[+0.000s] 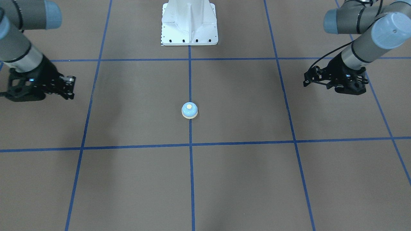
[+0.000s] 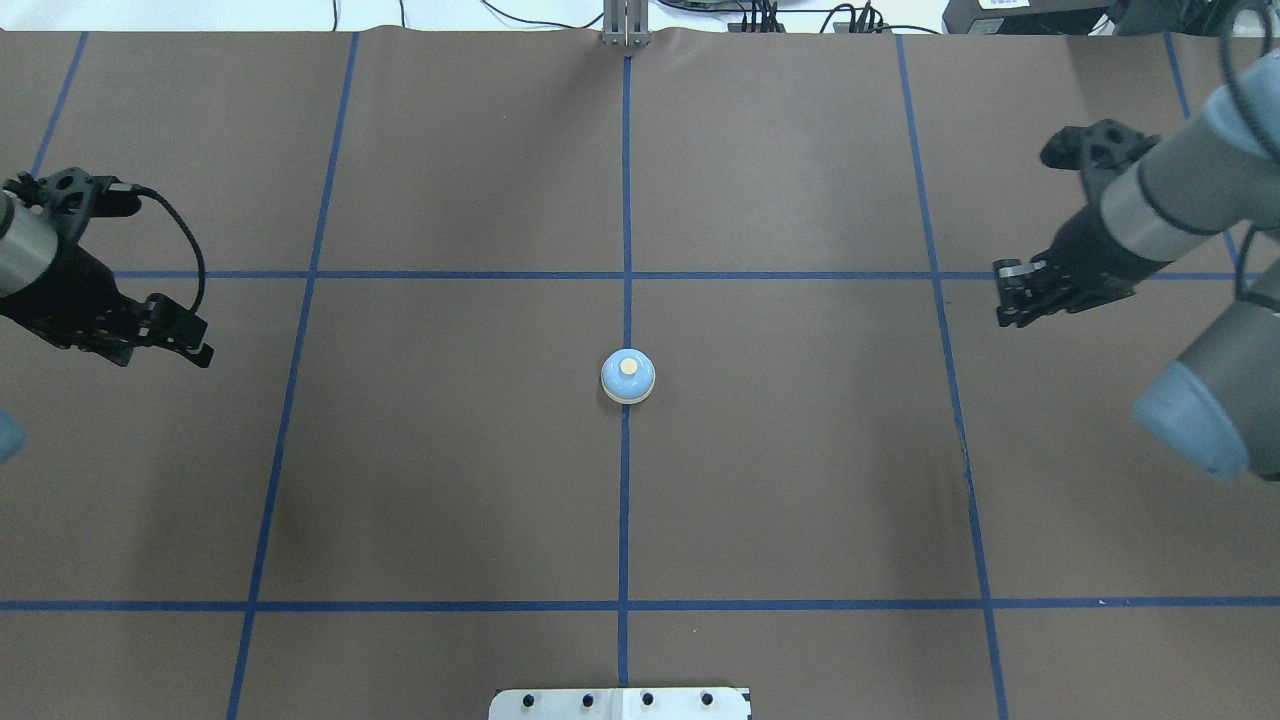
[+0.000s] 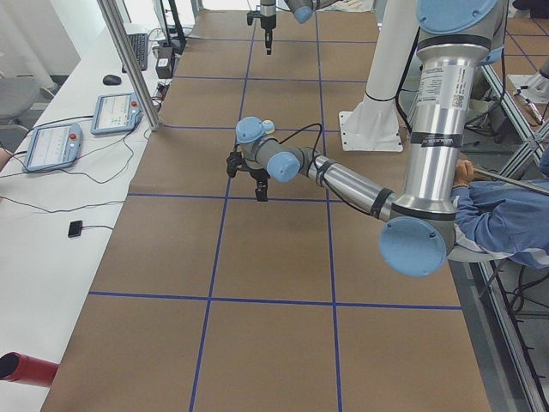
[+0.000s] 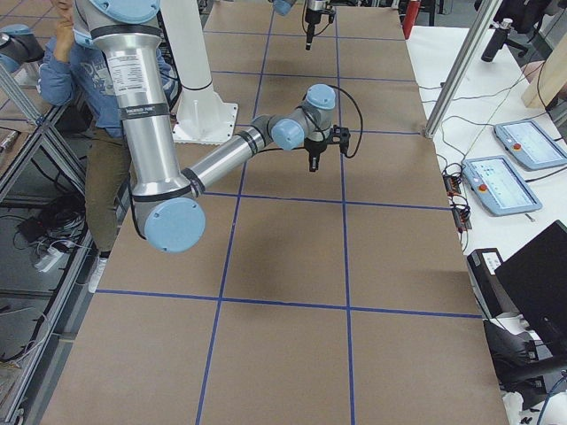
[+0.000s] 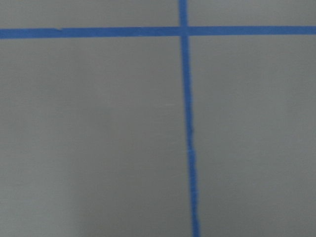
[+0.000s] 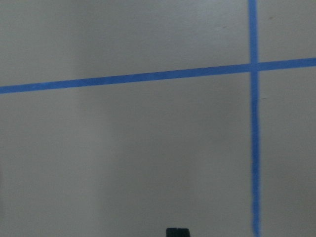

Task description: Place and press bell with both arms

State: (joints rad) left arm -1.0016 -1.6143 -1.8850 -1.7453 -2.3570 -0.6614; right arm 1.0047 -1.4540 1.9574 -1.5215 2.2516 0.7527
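Note:
The light-blue bell (image 1: 189, 110) with a cream button stands upright on the brown table, on the centre blue tape line; it also shows in the overhead view (image 2: 628, 377). My left gripper (image 2: 198, 348) hovers far to the bell's left, its fingers wide apart and empty; it also shows in the front view (image 1: 305, 81). My right gripper (image 2: 1006, 295) hovers far to the bell's right, looks shut and holds nothing; it also shows in the front view (image 1: 71, 87). Both wrist views show only bare table and tape. The bell shows in the left side view.
The white pedestal base (image 1: 189, 25) stands at the robot's edge of the table. Blue tape lines (image 2: 625, 500) divide the brown mat into squares. A side table with tablets (image 3: 51, 146) and a seated person (image 3: 506, 223) are beyond the table edges.

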